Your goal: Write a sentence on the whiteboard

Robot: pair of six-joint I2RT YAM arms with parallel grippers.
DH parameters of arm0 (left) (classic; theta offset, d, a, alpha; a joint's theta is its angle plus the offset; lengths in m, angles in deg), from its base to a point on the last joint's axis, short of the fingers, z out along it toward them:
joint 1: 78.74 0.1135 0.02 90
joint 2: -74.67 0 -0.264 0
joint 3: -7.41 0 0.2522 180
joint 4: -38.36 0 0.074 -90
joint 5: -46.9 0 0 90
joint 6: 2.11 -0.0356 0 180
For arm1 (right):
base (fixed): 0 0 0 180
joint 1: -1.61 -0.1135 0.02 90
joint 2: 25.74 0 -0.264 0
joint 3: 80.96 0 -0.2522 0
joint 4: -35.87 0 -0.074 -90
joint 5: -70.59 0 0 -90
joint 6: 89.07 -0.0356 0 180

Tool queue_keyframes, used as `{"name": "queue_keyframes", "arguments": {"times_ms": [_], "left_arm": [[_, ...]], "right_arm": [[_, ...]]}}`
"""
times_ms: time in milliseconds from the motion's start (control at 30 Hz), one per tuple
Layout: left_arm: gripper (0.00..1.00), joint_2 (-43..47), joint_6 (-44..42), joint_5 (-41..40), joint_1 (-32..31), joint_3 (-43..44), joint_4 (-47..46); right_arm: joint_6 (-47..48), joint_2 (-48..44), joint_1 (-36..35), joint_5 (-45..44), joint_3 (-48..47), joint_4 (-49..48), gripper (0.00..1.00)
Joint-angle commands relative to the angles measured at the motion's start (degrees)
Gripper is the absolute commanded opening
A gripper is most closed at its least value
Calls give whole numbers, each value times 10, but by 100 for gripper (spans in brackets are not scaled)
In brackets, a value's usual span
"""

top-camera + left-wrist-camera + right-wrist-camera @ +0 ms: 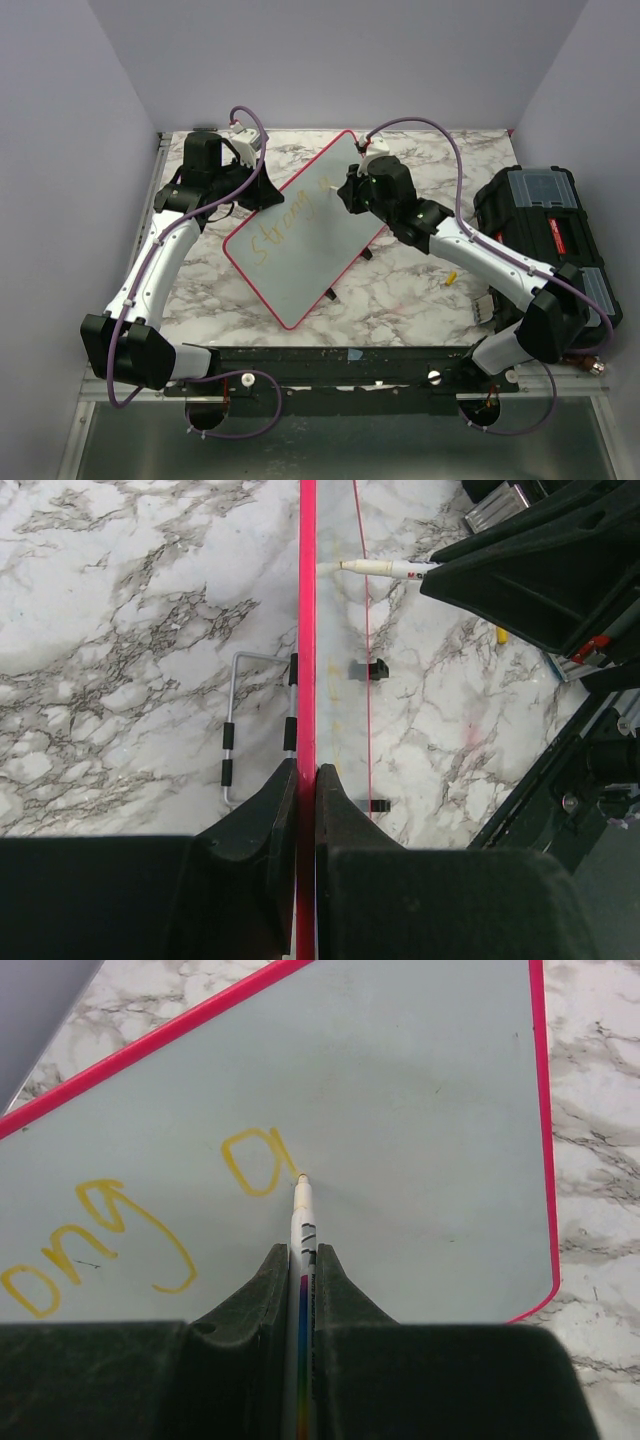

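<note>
- While the sentence [285, 228] is only partly written, you are in the middle of the writing step. One yellow word reads "Strong", and after it stands a single round letter, with the marker tip touching its right side.
- The whiteboard [300, 275] is across the middle of the desk, turned diagonally, with one corner reaching toward the far edge. From the left wrist view it seems tilted up and not lying flat.
- The marker [302, 1205] is held by the right gripper [302, 1252]. Both fingers are closed tight on its barrel and the tip points at the board.
- The left gripper [306, 772] is clamped on the pink rim, on the side of the board nearer the far left corner, and so it steadies the board.
- Next, I judge, you must finish this letter with a short stroke. Then carry the tip toward the bare part of the board, with light pressure so that the board does not slip.
- A black toolbox [545, 230] sits at the right edge, well apart.
</note>
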Motion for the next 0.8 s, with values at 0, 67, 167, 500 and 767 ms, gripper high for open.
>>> {"name": "queue_keyframes", "arguments": {"times_ms": [0, 67, 167, 500, 767], "left_arm": [[0, 6, -27, 14, -9, -7, -1], [0, 6, -27, 15, -9, -6, -1], [0, 5, -26, 15, -10, -6, -1], [0, 7, -27, 15, -10, -6, -1], [0, 11, -27, 15, -11, -7, -1]], "right_arm": [[21, -2, -1, -35, -6, 15, 1], [30, -3, 0, -44, -15, 19, 1], [39, -11, 0, -60, -27, 22, 1], [29, -40, 1, -35, -46, -1, 1], [20, -21, 2, -21, -54, -5, 1]]}}
